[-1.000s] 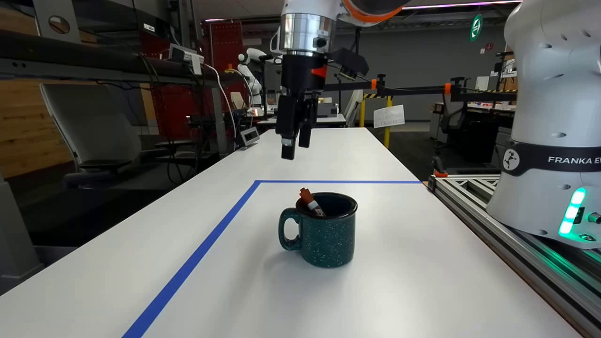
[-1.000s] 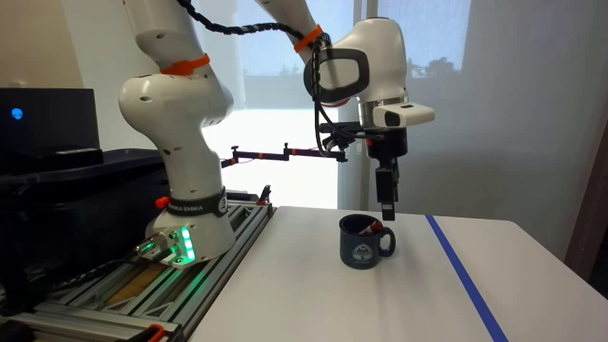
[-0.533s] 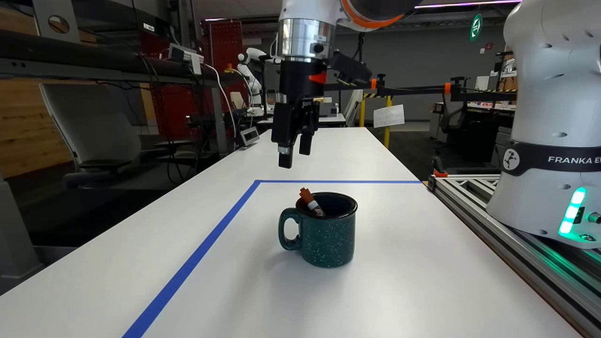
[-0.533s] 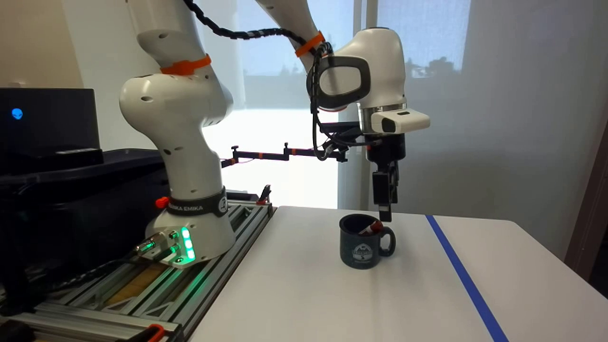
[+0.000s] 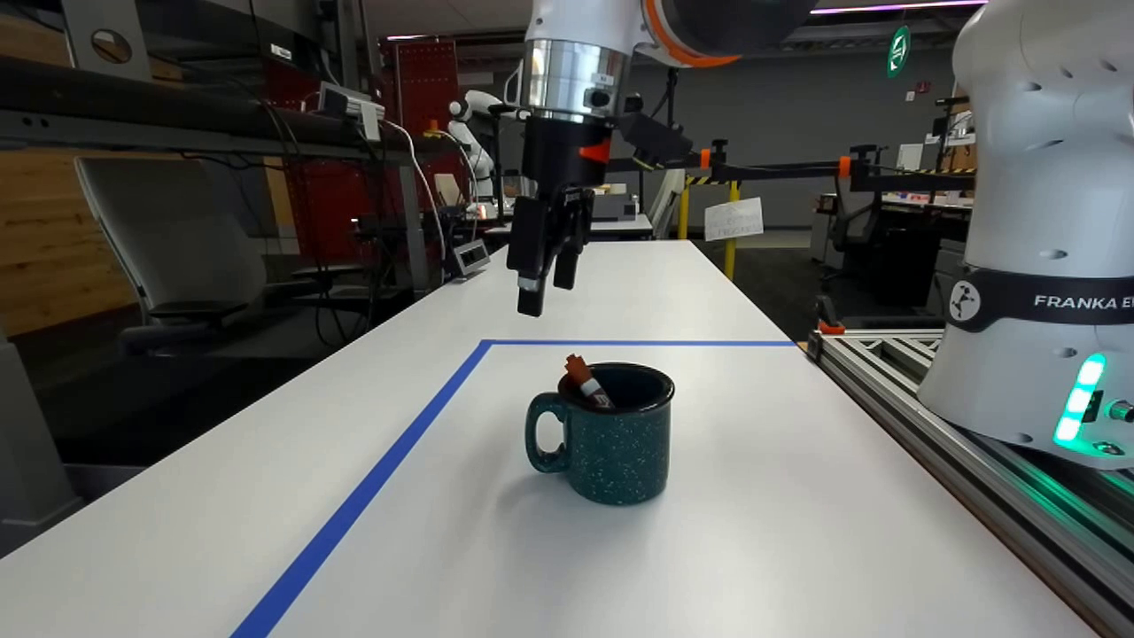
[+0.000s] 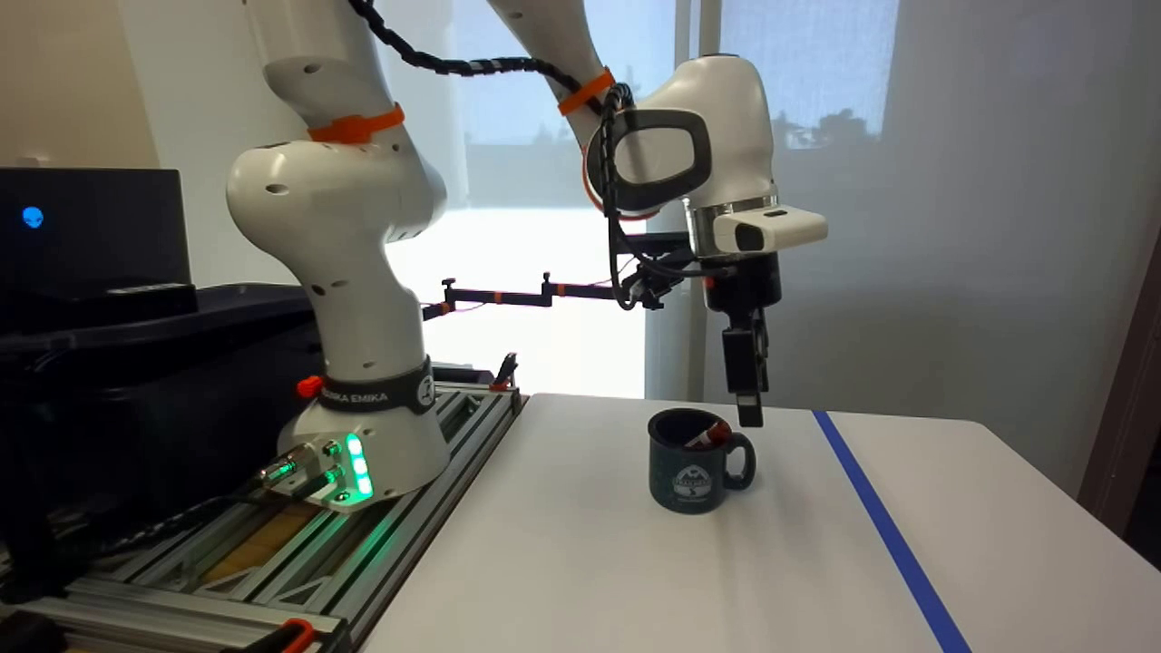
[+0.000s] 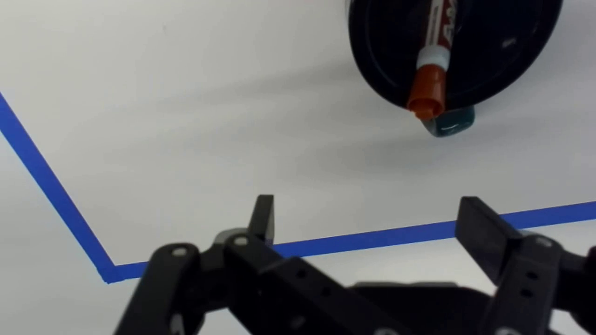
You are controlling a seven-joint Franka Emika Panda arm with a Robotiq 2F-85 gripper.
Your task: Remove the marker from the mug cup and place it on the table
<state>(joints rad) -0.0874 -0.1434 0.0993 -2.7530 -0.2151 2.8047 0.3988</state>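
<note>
As the marker (image 6: 711, 435) leans in the mug (image 6: 687, 472), left of my wide jaws in an exterior view, I should reach first: left, down, grab.

robotics lab, robot arm (image 6: 336, 213), background arm (image 5: 479, 158)

Against 1.0 s ago, gripper (image 5: 547, 291) sits lower; most of that drop is already there at 0.5 s ago. Since then it shifts away from the base (image 5: 1010, 381), seen in both exterior views. Tilt increases: fingertips (image 5: 530, 303) lean farther out, past the wrist (image 5: 574, 80) above. Black module (image 5: 654, 140), on the gripper's base side, dips lower. Relative to the gripper, mug (image 5: 618, 456) and marker (image 5: 588, 383) lie less far below than at 1.0 s, and farther toward the base side than at either earlier time. Cable (image 6: 609, 181) above the gripper moves outward too.
</note>
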